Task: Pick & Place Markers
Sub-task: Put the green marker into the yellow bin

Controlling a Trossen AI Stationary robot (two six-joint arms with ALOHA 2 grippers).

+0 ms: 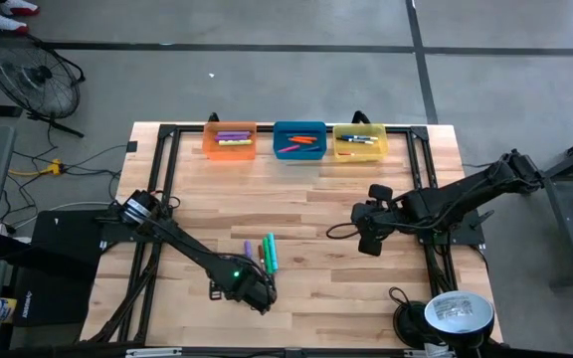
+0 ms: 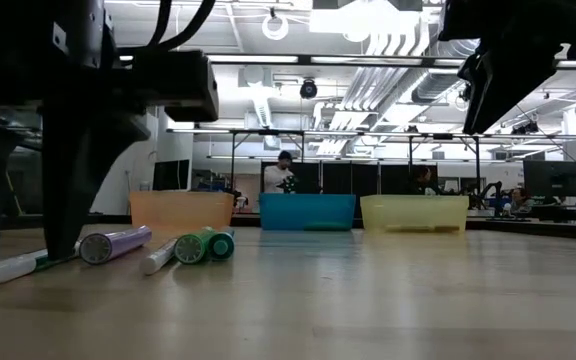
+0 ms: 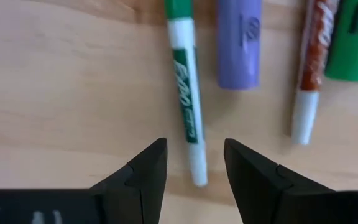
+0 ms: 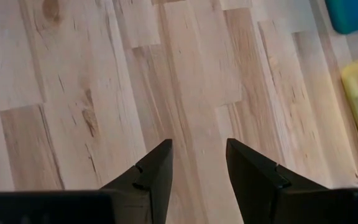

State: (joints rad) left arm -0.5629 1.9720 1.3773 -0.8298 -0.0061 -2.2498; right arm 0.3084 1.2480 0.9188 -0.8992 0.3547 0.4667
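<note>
**Left gripper open over loose markers; right arm idle above bare table**

Nearest the low camera, the left gripper (image 2: 28, 215) stands low at the table's (image 1: 366, 288) front, its two dark fingers parted and holding nothing. From the wrist camera, the white tail end of a green-labelled marker (image 3: 187, 99) lies in line with the gap between the fingertips, flat on the wood and ungripped.

Beside it lie a purple marker (image 3: 238, 43), a slim orange-printed marker (image 3: 308, 68) and a green marker (image 3: 353, 40), roughly parallel and close together. Seen from above, this small loose cluster (image 1: 264, 251) sits just beyond the left gripper (image 1: 257, 290), left of the table's centre.

Along the far edge stand three bins in a row: an orange bin (image 1: 229, 140) holding purple markers, a blue bin (image 1: 299, 141) holding orange ones, and a yellow bin (image 1: 359, 142) with blue and yellow ones.

The right gripper (image 1: 370, 242) hangs above bare wood right of centre, well apart from the loose markers, fingers spread and empty.
</note>
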